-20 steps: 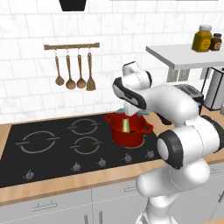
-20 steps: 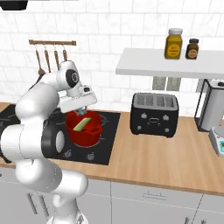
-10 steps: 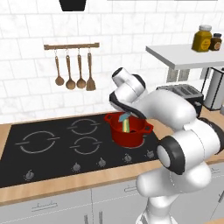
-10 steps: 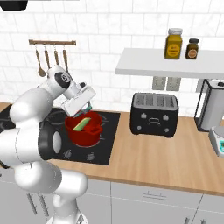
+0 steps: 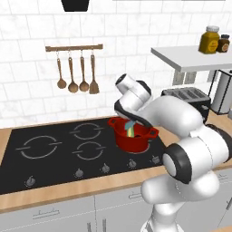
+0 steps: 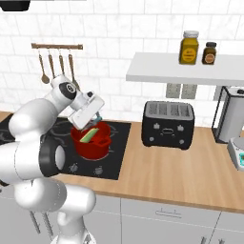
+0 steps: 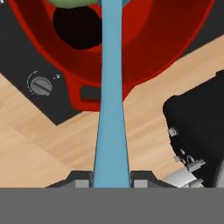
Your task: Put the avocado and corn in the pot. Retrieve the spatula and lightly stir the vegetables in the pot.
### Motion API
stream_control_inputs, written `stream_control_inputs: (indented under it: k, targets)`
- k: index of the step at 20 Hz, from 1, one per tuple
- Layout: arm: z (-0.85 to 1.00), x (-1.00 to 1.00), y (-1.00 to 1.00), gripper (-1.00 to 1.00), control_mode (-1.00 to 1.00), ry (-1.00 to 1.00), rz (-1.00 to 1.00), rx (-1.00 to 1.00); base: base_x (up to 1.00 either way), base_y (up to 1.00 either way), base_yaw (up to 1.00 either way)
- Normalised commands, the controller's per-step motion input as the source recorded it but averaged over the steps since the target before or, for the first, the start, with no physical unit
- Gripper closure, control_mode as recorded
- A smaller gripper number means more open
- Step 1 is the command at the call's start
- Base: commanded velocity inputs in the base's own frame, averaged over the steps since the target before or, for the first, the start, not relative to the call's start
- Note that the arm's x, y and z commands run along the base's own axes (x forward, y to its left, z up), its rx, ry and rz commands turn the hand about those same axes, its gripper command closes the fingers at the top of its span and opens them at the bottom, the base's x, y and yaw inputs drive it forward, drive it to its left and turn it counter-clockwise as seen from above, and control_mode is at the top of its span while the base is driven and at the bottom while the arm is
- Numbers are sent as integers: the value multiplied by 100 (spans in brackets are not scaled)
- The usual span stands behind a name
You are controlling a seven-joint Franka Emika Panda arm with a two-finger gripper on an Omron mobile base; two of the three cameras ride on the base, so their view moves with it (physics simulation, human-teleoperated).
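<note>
The spatula (image 7: 111,109) was held between the fingers of the gripper (image 7: 111,181), its blade reaching down into the pot (image 5: 132,138), which stood on the hob (image 5: 45,158) set in the table (image 6: 190,164). The corn (image 6: 88,135) was seen lying inside the pot, and a dark shape, judged to be the avocado (image 7: 72,2), was seen beside the corn. Both vegetables were thus judged loaded and the spatula fetched; only the light stirring was judged to be under way or left.
</note>
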Motion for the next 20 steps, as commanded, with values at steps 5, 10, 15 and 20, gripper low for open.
stream_control_inputs:
  k: [5,10,15,20]
  targets:
    - [0,21,-10,100,-100,20,1,-23,0,0,0]
    - [0,30,-1,100,-100,26,8,-20,0,0,0]
    - [1,7,-8,100,-100,19,8,-21,0,0,0]
    - [32,-1,-5,100,-100,5,14,-8,0,0,0]
